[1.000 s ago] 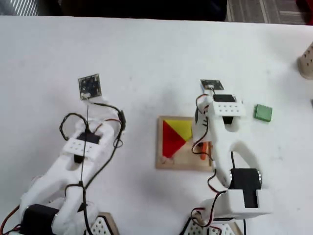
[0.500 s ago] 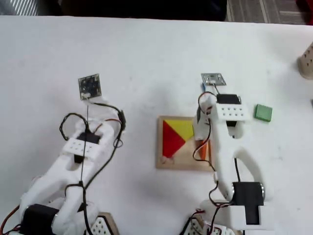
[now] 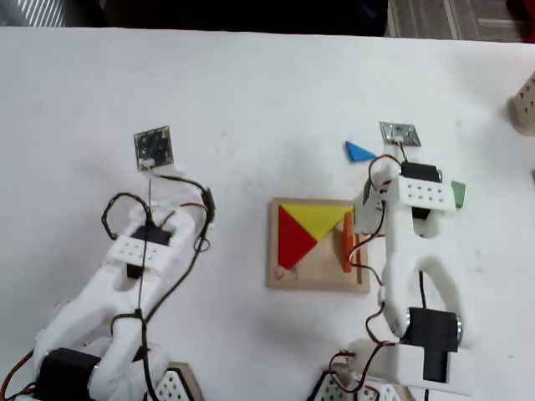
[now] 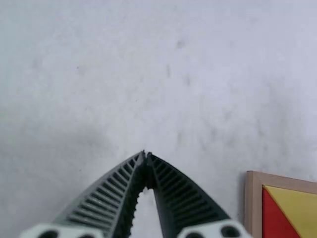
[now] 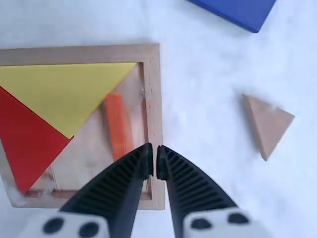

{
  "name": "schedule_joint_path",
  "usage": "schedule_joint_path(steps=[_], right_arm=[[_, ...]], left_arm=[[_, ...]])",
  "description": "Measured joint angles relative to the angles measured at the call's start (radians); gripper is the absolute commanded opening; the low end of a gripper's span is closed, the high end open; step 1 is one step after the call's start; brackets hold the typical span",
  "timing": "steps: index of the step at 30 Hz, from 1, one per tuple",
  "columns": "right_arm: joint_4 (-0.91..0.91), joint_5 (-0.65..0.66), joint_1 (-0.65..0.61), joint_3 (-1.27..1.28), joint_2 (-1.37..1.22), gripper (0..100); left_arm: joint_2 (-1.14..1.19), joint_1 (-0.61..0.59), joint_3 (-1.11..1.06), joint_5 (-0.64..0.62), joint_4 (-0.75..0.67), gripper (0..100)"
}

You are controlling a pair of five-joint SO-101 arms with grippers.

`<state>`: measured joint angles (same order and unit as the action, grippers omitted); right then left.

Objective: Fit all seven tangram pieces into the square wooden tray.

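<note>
Both closed: right gripper point(image 5: 154, 149) over tray point(image 5: 151, 84) rim, left gripper point(image 4: 145, 156) low.

Wooden tray point(image 3: 322, 270) holds red triangle point(image 3: 292, 236), yellow triangle point(image 3: 316, 219) and orange piece point(image 3: 345, 253).

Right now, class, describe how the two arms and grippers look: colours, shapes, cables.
Both the left arm and right arm are white plastic shells with black motor blocks, looped with black and red cables. Each carries a small circuit board. The left gripper and right gripper have dark, ridged, tapering fingers on white mounts.
</note>
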<state>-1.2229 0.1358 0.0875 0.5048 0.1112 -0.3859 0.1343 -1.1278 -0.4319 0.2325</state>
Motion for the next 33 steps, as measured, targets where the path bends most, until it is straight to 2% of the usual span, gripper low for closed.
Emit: schedule_joint_path(steps=[3, 12, 24, 33], right_arm=[[0.014, 0.000, -0.021, 0.021, -0.002, 1.8], [0.089, 0.000, -0.192, 0.110, 0.008, 1.8], [0.104, 0.000, -0.244, 0.100, 0.006, 1.8], [0.190, -0.064, -0.301, 0.101, -0.003, 1.8]], left_arm=[[0.000, 0.000, 0.000, 0.000, 0.000, 2], [0.000, 0.000, 0.000, 0.000, 0.000, 2], [0.000, 0.000, 0.000, 0.000, 0.000, 2], [0.000, 0.000, 0.000, 0.000, 0.000, 2]])
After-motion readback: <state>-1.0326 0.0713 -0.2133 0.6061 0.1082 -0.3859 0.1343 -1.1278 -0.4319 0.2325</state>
